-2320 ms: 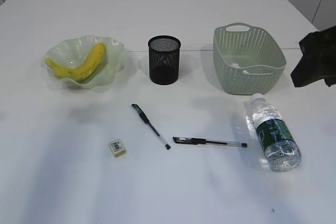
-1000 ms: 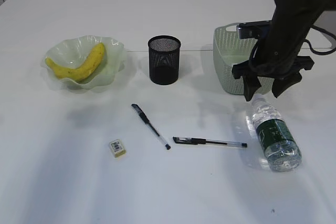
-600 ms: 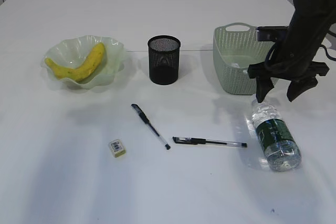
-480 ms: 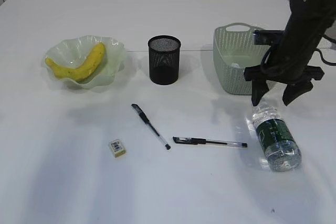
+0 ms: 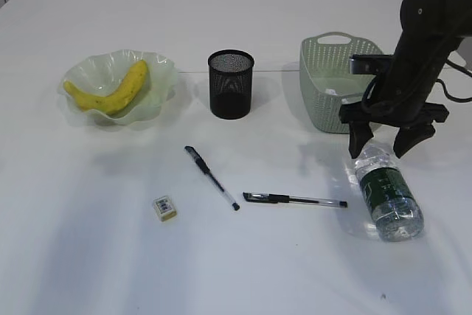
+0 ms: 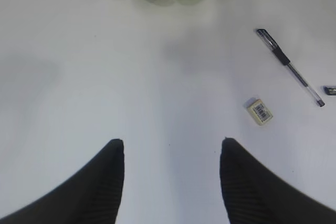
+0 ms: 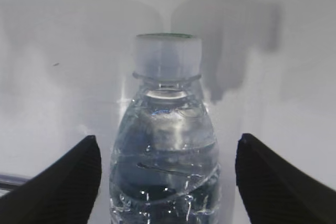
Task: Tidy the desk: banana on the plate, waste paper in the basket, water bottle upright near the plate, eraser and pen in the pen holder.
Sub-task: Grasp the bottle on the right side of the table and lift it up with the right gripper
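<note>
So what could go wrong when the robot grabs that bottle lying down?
The bottle is round and lies on its side, so it might roll away when the right tool, open over its cap end, closes on it. It looks slippery and could slide out while being stood up. One pen lies close beside it, so a rolling bottle could knock it.

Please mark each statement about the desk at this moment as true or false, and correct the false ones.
1. The banana lies in the plate. True.
2. The water bottle stands upright. False: it lies on its side.
3. Two pens lie on the table. True.
4. The eraser is inside the pen holder. False: it lies on the table.
5. The right end effector is shut on the bottle. False: it is open above the bottle's cap end.
</note>
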Robot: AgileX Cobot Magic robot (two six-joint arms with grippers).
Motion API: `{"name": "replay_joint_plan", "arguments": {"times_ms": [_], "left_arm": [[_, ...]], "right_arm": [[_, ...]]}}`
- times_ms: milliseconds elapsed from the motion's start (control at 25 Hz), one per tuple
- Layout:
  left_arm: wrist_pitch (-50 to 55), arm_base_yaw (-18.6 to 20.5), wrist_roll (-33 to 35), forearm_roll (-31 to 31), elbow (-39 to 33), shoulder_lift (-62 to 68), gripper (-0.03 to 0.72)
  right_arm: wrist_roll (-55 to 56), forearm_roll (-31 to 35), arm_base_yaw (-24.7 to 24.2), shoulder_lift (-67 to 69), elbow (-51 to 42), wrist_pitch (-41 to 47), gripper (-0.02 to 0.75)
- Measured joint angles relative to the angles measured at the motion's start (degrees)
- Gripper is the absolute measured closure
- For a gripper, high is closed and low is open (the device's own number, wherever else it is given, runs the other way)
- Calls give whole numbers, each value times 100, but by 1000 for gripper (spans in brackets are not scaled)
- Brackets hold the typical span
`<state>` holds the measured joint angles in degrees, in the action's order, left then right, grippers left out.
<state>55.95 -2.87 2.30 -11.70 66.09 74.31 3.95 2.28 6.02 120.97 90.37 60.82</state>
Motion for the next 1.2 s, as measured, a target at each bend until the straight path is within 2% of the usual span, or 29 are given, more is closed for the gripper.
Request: {"name": "replay_joint_plan", "arguments": {"times_ms": [360, 1200], "left_arm": [[3, 0, 0, 0, 0, 0, 276], [12, 0, 0, 0, 0, 0, 276]], "right_arm": [[-158, 222, 0, 55, 0, -110, 97], [-139, 258, 73, 178, -253, -136, 97]]}}
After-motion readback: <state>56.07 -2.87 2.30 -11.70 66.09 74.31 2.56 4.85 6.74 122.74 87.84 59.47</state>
